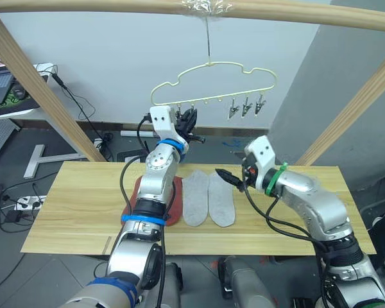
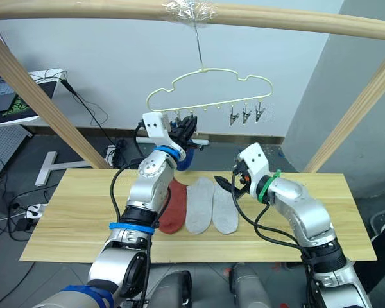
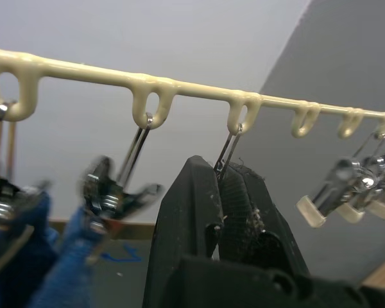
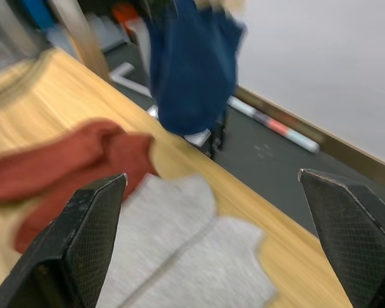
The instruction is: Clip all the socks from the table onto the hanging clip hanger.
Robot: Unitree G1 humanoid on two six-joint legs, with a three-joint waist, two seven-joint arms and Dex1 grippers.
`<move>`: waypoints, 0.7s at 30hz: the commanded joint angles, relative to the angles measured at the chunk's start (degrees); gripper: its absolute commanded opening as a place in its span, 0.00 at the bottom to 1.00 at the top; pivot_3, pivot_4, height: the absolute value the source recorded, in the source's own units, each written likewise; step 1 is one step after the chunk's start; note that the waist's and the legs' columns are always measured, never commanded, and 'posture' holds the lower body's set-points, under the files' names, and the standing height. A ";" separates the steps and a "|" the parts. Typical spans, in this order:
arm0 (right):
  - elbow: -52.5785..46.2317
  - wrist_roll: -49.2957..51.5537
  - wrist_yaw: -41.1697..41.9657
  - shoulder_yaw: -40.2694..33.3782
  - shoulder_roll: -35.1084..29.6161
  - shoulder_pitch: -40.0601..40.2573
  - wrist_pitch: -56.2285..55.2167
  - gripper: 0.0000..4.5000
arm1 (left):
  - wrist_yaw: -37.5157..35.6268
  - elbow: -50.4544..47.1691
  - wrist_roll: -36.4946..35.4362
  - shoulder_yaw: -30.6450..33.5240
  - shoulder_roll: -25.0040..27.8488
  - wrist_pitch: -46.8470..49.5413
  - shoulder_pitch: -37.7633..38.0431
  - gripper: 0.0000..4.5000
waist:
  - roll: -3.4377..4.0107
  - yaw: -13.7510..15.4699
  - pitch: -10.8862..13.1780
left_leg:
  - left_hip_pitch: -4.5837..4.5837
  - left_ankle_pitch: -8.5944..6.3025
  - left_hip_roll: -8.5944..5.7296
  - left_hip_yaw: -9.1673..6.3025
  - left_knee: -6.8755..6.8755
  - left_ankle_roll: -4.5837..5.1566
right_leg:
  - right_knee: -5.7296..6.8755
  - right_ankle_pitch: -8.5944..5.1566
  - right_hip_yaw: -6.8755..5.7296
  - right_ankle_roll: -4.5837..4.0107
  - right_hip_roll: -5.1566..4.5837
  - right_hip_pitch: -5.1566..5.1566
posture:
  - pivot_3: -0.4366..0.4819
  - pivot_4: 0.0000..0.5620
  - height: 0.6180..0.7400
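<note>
Above the table (image 1: 70,212), left hand (image 3: 219,192) reaches up pinching a hanger clip (image 3: 226,151); right hand (image 4: 212,192) hovers wide.

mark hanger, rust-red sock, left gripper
clip hanger (image 2: 205,76): right eye view, top of wire outline.
rust-red sock (image 2: 175,208): right eye view, mid-fabric.
left gripper (image 3: 219,192): left wrist view, between fingertips at third clip.
</note>
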 commanded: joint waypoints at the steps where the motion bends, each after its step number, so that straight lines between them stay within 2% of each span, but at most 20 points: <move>1: 14.07 -7.25 -0.62 4.46 2.81 -0.40 -10.61 1.00 | -1.74 -5.29 -3.13 0.97 0.80 5.36 2.56 0.01 | 0.00 -0.34 0.00 | 0.10 0.00 0.00 0.03 -0.01 0.00 | 0.01 0.00 0.01 0.00 0.01 0.07 | 0.38 0.44 1.00; 7: 29.48 -11.55 0.79 5.57 7.79 -3.08 -17.89 1.00 | -0.62 -9.02 -2.33 0.21 1.25 7.51 4.61 0.01 | 0.00 -0.35 0.00 | 0.19 0.00 0.04 0.01 -0.04 0.00 | 0.09 0.00 0.02 -0.01 0.08 0.09 | 0.42 0.45 1.00; 14: 42.36 -15.36 0.50 5.43 10.76 -4.97 -23.19 1.00 | -0.14 -11.56 -2.30 -0.50 0.95 9.14 5.88 0.01 | 0.00 0.32 0.00 | 0.24 0.00 0.04 0.02 -0.06 0.00 | 0.07 0.00 0.04 -0.01 0.06 0.15 | 0.44 0.46 1.00; 17: 45.57 -18.13 1.84 7.24 10.40 -4.88 -25.35 0.86 | -0.11 -11.65 -2.34 -0.47 1.10 9.38 5.95 0.01 | 0.01 0.38 0.00 | 0.29 0.00 0.05 0.02 -0.06 0.00 | 0.06 0.00 0.05 -0.01 0.06 0.19 | 0.44 0.46 1.00; 21: 46.89 -20.35 3.61 7.86 8.67 -3.00 -27.24 0.55 | -0.16 -11.76 -2.37 -0.50 1.22 9.91 5.91 0.01 | 0.01 0.43 0.00 | 0.45 0.00 0.03 0.01 -0.05 0.00 | 0.07 0.00 0.04 -0.01 0.06 0.37 | 0.44 0.46 1.00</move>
